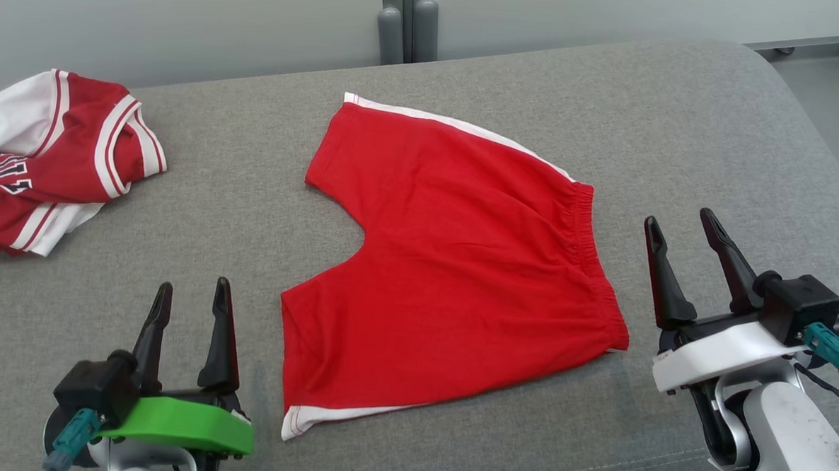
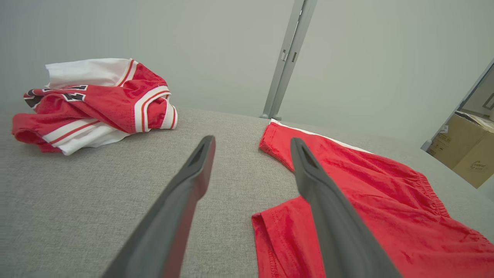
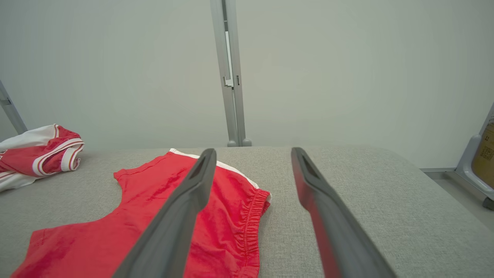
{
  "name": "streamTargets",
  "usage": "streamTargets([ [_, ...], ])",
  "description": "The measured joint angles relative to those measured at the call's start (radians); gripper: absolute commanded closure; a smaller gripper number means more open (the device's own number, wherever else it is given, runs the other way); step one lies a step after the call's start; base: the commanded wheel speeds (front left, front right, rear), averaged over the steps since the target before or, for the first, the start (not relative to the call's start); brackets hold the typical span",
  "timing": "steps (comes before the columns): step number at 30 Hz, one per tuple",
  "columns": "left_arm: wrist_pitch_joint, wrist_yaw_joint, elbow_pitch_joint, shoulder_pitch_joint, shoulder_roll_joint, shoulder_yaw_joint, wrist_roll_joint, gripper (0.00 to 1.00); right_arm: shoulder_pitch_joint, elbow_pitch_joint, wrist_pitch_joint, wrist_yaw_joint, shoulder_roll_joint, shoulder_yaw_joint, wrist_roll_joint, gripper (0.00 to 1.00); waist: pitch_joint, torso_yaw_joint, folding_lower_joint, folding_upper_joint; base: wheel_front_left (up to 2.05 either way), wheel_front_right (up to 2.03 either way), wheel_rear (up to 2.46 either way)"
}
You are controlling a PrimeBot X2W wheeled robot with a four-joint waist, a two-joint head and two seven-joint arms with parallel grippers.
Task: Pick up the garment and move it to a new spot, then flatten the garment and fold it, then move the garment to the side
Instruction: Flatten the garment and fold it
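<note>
As seen from the head view, found red fabric shorts with white side stripes and a gathered waistband lying flat mid-way across a grey woven padded surface, with the whole outline visible. Caught them in part from each wrist: leg hems and crotch notch from the left, waistband and far leg from the right. Picked up tan cardboard boxes past the surface's right side from the left wrist view.

Logged left gripper with green collar near and just left of the near leg hem, fingers spread wide, holding nothing, clear of the cloth. Logged right gripper with white collar just right of the waistband, fingers equally wide, empty.

Traced far edge along a pale wall with a grey metal post; right edge rounding down toward floor. Marked a crumpled red-and-white jersey with black lettering at far left, well apart from the shorts. Noted bare surface between the two garments, right of the waistband, and beyond the far leg.

Read waistband to the right, both leg openings to the left; waist-to-hem line right to left. Judged near-to-far spread about equal, so no clear long axis.
</note>
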Motion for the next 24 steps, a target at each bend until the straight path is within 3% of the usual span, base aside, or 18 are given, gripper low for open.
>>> streamTargets([
  [24, 0.0, 0.005, -0.025, 0.056, -0.022, 0.023, 0.061, 0.0, 0.01, 0.024, 0.0, 0.01, 0.006, -0.007, -0.014, 0.0, -0.005, 0.013, 0.0, 0.0, 0.0, 0.0, 0.0],
])
